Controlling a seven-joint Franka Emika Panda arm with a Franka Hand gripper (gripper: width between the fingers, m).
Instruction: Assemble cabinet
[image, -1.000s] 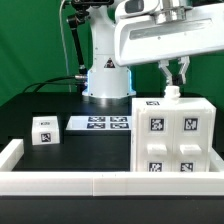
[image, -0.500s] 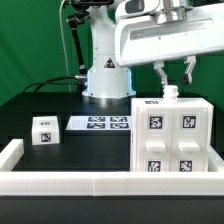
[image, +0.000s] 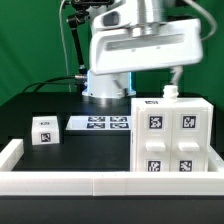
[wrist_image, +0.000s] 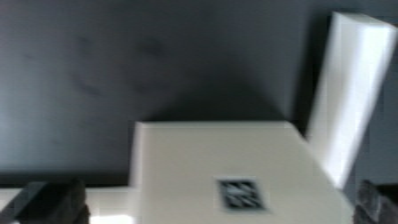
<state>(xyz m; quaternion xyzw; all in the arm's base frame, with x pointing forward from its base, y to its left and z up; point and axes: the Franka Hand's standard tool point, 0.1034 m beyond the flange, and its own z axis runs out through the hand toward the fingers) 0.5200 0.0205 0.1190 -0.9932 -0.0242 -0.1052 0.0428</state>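
Cabinet (image: 172, 140) stands beneath the hand (wrist_image: 214, 205), fingers spread wide.

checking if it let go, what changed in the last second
The gripper opened wider above the cabinet, then the arm swung toward the exterior view's left. It holds nothing. Cabinet shifted slightly; small block and marker board stayed put.

Pincer housing (image: 140, 45) now toward exterior view's left
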